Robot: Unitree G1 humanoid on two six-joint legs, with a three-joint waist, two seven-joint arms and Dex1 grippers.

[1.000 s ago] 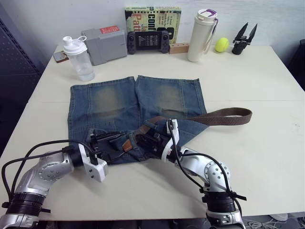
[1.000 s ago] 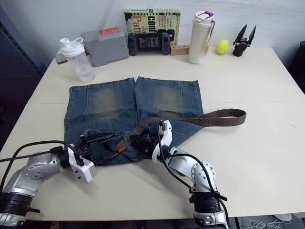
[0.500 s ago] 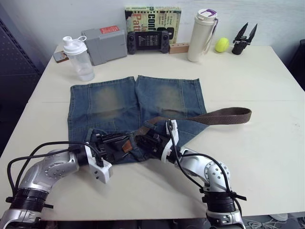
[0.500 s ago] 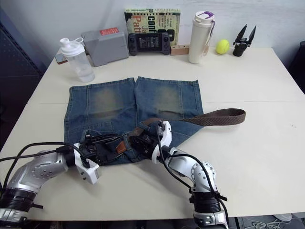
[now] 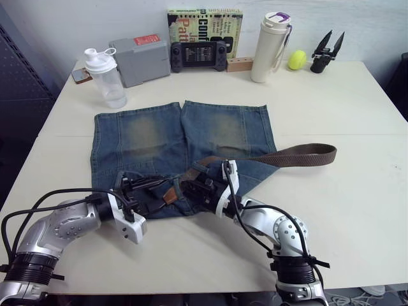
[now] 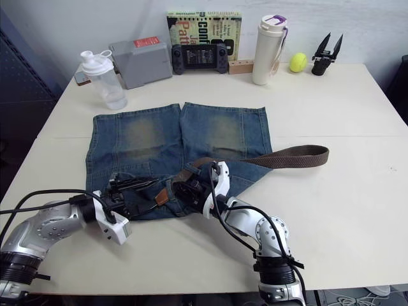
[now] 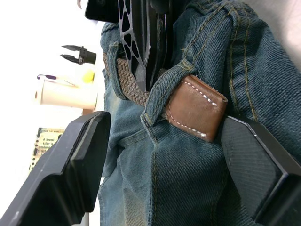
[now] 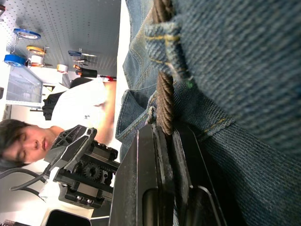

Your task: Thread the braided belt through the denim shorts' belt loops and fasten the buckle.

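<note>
Right hand (image 6: 191,189) pinches the braided belt (image 6: 290,155) at the denim shorts (image 6: 178,146) waistband, seemingly; left hand (image 7: 155,155) spread

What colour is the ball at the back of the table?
The ball is yellow-green, like a tennis ball; the left eye view shows it best.

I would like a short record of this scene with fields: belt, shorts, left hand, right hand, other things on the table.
belt: braided belt runs through a belt loop at the waistband; its free part trails onto the table to the robot's right
belt tip: brown leather end pokes out of a loop
shorts: denim shorts lie flat, waistband nearest the robot
left hand: open, fingers on both sides of the leather end
right hand: shut on the braided belt
other things: shaker bottle, tumbler, tennis ball
</note>
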